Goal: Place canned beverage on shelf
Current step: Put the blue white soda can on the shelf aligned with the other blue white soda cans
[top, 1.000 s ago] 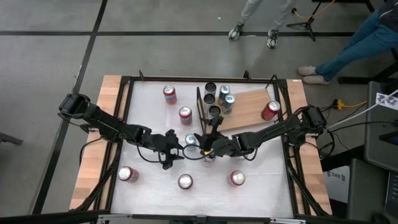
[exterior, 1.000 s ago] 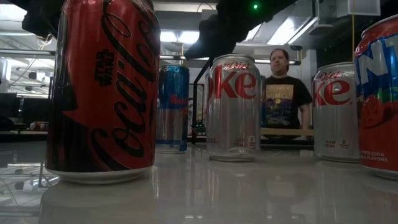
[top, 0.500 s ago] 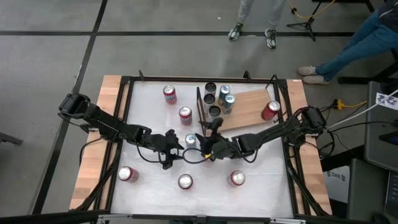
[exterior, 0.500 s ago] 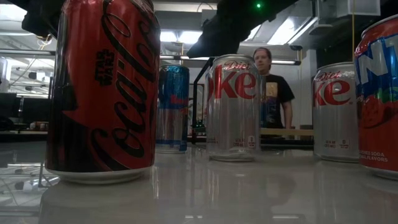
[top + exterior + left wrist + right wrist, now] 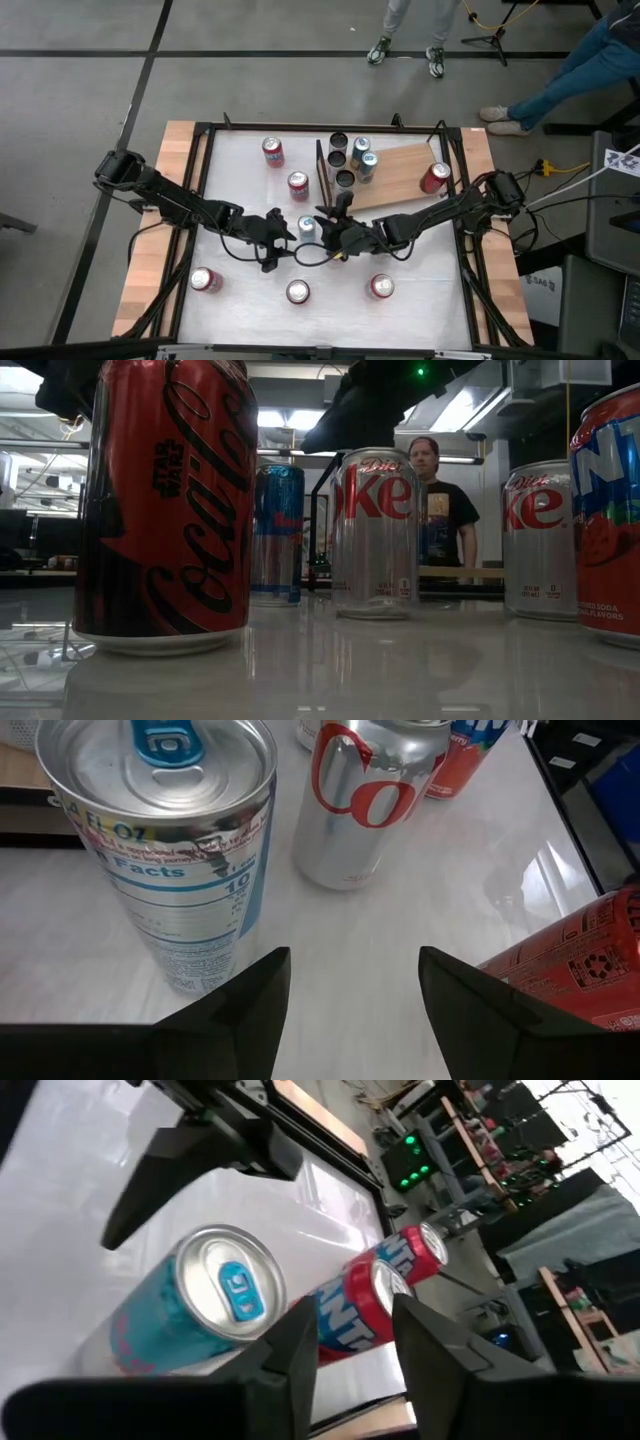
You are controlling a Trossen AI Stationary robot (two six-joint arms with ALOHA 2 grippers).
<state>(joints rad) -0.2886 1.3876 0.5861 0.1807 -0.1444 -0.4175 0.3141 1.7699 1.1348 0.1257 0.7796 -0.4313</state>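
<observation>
A slim blue can (image 5: 306,226) stands upright on the white table between my two grippers. My left gripper (image 5: 355,960) is open, and the blue can (image 5: 160,850) stands just ahead of one finger, outside the gap. My right gripper (image 5: 352,1310) hangs over a silver Diet Coke can (image 5: 375,530). Its fingers stand a narrow gap apart with nothing between them, and the blue can (image 5: 200,1310) is off to one side. The shelf (image 5: 405,168), a wooden board with a black frame (image 5: 321,168), carries several cans.
Red cans stand far left (image 5: 272,150), (image 5: 298,185). A row of cans (image 5: 205,280), (image 5: 298,292), (image 5: 381,287) lines the near edge. A red can (image 5: 434,177) sits at the shelf's right end. A person (image 5: 440,510) stands beyond the table.
My right gripper has turned at the wrist and swung slightly toward the blue can, staying at the same height over the silver can. The cans have not moved. The person behind the table has stepped sideways.
</observation>
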